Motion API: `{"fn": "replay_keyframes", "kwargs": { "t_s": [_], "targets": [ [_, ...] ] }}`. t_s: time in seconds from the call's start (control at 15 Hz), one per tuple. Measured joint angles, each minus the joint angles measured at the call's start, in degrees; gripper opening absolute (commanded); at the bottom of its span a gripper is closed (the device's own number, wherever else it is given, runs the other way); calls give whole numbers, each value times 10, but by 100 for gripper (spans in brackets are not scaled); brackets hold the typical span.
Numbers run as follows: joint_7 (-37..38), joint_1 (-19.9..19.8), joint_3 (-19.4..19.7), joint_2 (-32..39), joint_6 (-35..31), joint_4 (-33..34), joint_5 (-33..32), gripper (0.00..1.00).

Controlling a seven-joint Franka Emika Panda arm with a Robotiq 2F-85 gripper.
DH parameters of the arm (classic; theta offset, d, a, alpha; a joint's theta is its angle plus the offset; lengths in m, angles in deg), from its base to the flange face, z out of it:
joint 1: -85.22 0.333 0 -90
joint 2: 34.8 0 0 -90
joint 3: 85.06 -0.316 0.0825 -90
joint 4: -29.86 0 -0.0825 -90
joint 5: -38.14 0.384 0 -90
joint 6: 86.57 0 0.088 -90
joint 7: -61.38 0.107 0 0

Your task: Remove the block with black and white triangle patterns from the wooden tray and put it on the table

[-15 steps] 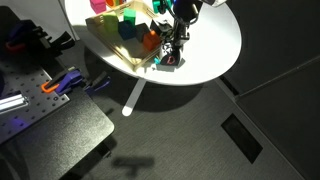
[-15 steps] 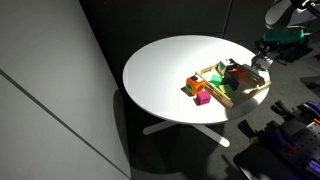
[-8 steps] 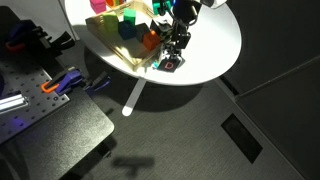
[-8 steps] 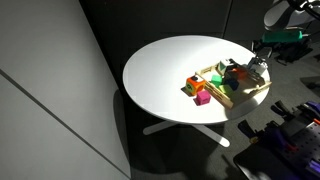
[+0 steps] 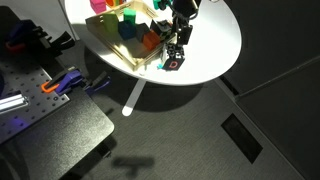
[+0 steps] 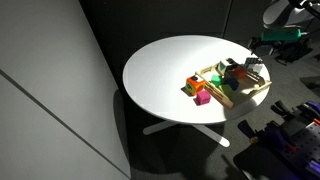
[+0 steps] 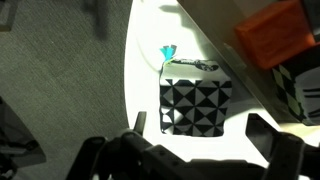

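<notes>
The block (image 7: 196,105) rests on the white table (image 7: 145,75) just outside the wooden tray (image 5: 112,52), its black-and-white triangle face up in the wrist view. In an exterior view the block (image 5: 172,63) shows a dark side with a reddish mark, near the table's edge. My gripper (image 7: 198,126) hangs open right over it, one finger on each side and clear of its faces. In both exterior views the gripper (image 5: 180,42) (image 6: 255,68) stands by the tray's corner. The tray (image 6: 246,97) holds several coloured blocks.
An orange block (image 7: 270,30) and another black-and-white patterned cube (image 7: 306,90) lie in the tray close to the gripper. Orange and pink blocks (image 6: 198,90) sit on the table beside the tray. The table's rim (image 5: 190,82) is close to the block.
The jaws went from shut on the block to open, letting it go on the table. The gripper has lifted slightly above it.
</notes>
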Motion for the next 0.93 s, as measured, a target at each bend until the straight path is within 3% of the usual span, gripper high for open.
{"fn": "replay_keyframes", "kwargs": {
  "t_s": [0.4, 0.93],
  "targets": [
    [-47, 0, -19, -22, 23, -6, 5, 100],
    [-134, 4, -39, -70, 127, -27, 5, 100]
  ]
}}
